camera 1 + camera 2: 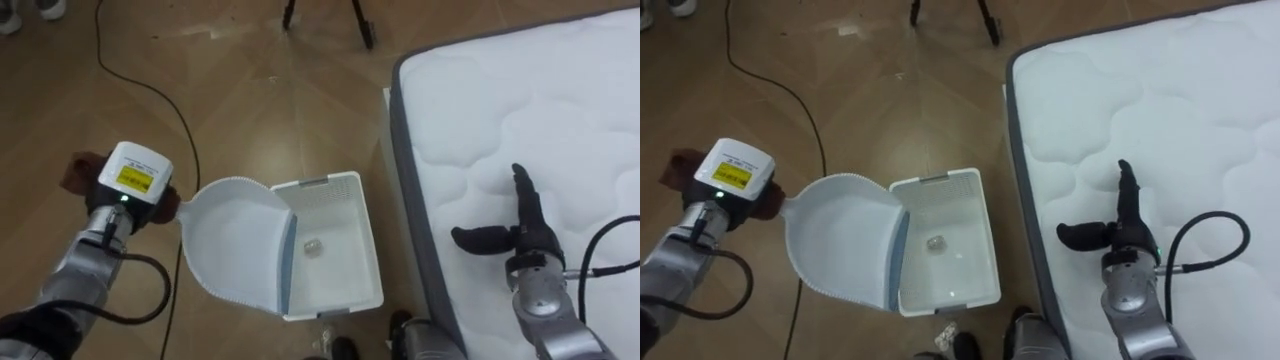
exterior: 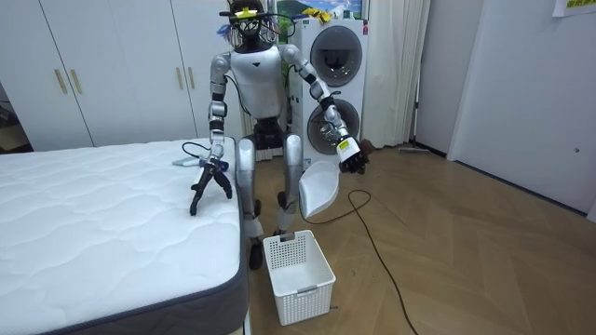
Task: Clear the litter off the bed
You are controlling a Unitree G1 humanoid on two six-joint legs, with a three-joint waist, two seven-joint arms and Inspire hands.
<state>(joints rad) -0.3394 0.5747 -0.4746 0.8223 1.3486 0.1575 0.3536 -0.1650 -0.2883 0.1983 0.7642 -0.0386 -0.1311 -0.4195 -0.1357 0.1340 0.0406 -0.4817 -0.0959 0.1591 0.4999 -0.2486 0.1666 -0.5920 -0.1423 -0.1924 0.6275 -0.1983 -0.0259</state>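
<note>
Standing on the wooden floor (image 1: 250, 90) at the corner of the bed, the robot has the white quilted mattress (image 1: 560, 100) on its right. Just beside the mattress's edge, a white slatted basket (image 1: 368, 250) sits on the floor. A white dustpan (image 1: 235, 245) is tilted over the basket's left rim, with the left hand (image 2: 355, 162) curled round its handle. The right hand (image 1: 522, 228) rests near the mattress's edge, fingers straight, thumb spread, holding nothing. 1 small pale scrap (image 1: 311, 245) lies in the basket.
</note>
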